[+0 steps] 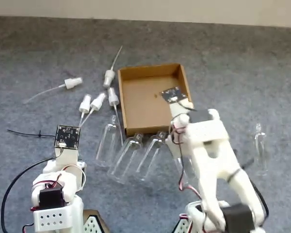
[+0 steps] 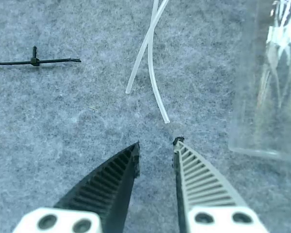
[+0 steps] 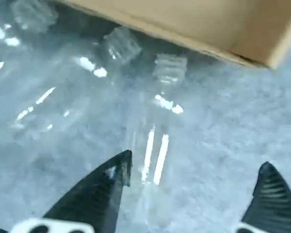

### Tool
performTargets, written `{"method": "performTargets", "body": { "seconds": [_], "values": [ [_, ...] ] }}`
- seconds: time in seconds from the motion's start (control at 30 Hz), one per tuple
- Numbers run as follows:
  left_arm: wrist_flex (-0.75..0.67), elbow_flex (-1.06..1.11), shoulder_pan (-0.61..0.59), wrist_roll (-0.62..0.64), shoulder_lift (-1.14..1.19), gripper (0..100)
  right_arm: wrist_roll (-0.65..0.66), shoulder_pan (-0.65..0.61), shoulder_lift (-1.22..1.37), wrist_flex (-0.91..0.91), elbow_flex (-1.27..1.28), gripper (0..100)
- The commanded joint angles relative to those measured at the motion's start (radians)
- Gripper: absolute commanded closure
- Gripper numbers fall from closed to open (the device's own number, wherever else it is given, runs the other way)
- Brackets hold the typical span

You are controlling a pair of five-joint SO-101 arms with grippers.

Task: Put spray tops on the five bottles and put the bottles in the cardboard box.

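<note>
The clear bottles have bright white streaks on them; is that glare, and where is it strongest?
Yes, reflected light. Right wrist view: strongest, two white streaks along the clear plastic bottle lying ahead of the open right gripper. Left wrist view: thinner streaks on a second clear bottle. High view: barely any glare on the row of lying bottles.
</note>
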Motion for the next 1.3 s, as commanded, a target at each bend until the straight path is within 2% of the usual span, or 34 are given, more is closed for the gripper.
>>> {"method": "performTargets", "body": {
  "seconds": [0.0,0.1,0.2,0.3,0.47,0.63,0.8,1.0,1.27],
  "values": [
    [0.011,0.019,-0.008,0.008,-0.012,88,0.068,0.183,-0.180,0.116,-0.137,65.2],
    [0.011,0.019,-0.008,0.008,-0.012,88,0.133,0.403,-0.137,0.119,-0.246,65.2],
    [0.011,0.019,-0.008,0.008,-0.012,88,0.203,0.570,0.002,0.085,-0.348,65.2],
    [0.011,0.019,-0.008,0.008,-0.012,88,0.241,0.661,0.206,0.056,-0.464,65.2],
    [0.011,0.019,-0.008,0.008,-0.012,88,0.293,0.753,0.533,0.113,-0.746,65.2],
    [0.011,0.019,-0.008,0.008,-0.012,88,0.336,0.766,0.777,0.205,-0.990,65.2],
    [0.011,0.019,-0.008,0.008,-0.012,88,0.374,0.774,0.911,0.262,-1.118,65.2],
    [0.011,0.019,-0.008,0.008,-0.012,88,0.376,0.774,0.993,0.257,-1.132,66.0],
    [0.011,0.019,-0.008,0.008,-0.012,88,0.370,0.774,1.015,0.257,-1.133,76.9]
  ]
}}
